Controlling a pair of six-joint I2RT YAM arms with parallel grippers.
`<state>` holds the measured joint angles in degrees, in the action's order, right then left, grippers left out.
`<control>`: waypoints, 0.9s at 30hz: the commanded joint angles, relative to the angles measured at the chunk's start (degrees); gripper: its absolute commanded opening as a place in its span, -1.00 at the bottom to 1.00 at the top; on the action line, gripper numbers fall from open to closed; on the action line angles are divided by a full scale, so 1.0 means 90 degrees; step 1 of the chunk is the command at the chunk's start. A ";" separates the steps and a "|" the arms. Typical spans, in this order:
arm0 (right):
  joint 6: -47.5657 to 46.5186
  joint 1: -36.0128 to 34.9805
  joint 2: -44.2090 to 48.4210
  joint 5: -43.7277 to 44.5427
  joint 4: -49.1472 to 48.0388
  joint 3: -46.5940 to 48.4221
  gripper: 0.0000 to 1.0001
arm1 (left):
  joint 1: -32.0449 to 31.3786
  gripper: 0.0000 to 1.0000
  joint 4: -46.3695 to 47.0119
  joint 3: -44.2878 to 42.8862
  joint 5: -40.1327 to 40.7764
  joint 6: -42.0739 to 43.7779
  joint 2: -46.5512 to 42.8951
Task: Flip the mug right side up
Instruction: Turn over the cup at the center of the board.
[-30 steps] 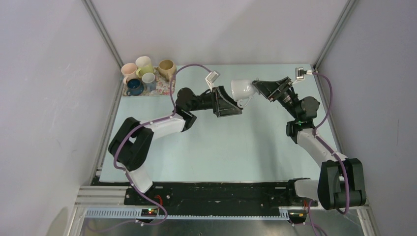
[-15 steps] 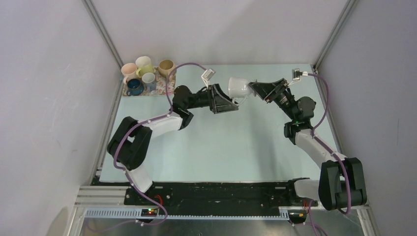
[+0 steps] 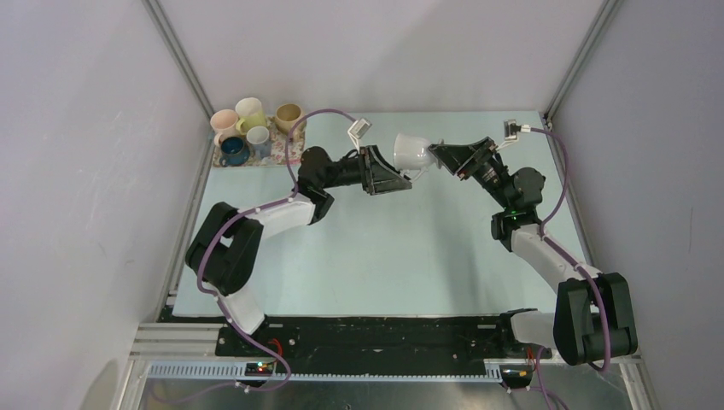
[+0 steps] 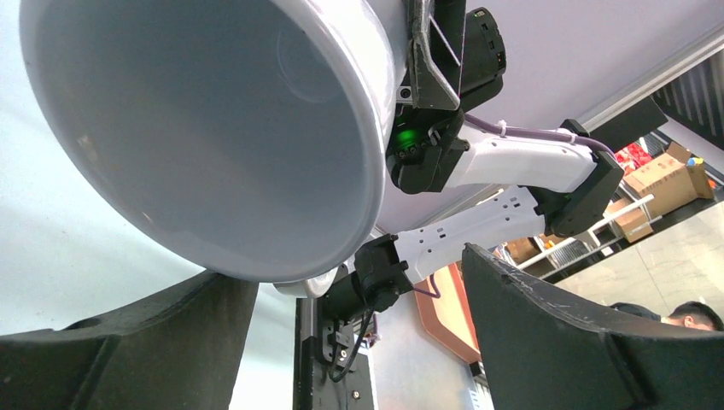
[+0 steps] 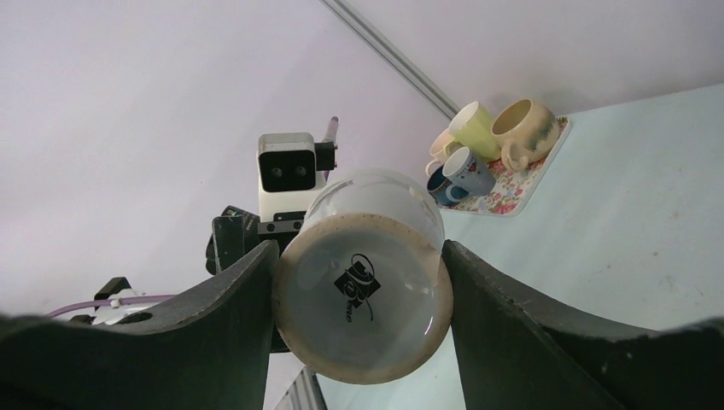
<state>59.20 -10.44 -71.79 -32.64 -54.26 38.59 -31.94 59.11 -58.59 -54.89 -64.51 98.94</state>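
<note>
Far off to the left of the left pincer (image 3: pixel 401 175), some mugs (image 3: pixel 249 108) sit on a flowery mat (image 3: pixel 286 158) at the back corner of the desk (image 3: pixel 384 248). The left arm (image 3: pixel 273 213) stretches across the desk. Its pincer is wide open and faces the mouth of the white mug (image 3: pixel 413 150). This mug hangs tipped in the air, just right of that pincer. The right arm (image 3: pixel 546 248) reaches up and in, and the right pincer (image 3: pixel 437 156) squeezes the mug's sides near the bottom.

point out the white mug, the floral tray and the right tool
white mug (image 3: pixel 415 151) top view, side wall
floral tray (image 3: pixel 283 155) top view, bare right end
right tool (image 5: pixel 359 256) right wrist view, midway between fingertips
</note>
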 commanded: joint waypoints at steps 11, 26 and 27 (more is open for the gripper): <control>-0.0182 -0.0327 -0.0060 -0.0382 0.0133 0.0009 -1.00 | -0.0005 0.77 0.0595 -0.0246 -0.0008 0.0101 -0.0336; -0.0177 -0.0310 -0.0043 -0.0393 0.0090 0.0006 -1.00 | -0.0003 0.46 0.0594 -0.0385 -0.0079 -0.0015 -0.0247; -0.0178 -0.0308 -0.0034 -0.0388 0.0091 0.0009 -1.00 | -0.0004 0.45 0.0596 -0.0380 -0.0076 -0.0017 -0.0247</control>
<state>58.43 -11.53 -71.79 -32.32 -54.26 38.59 -31.05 57.60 -58.61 -55.94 -64.62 98.94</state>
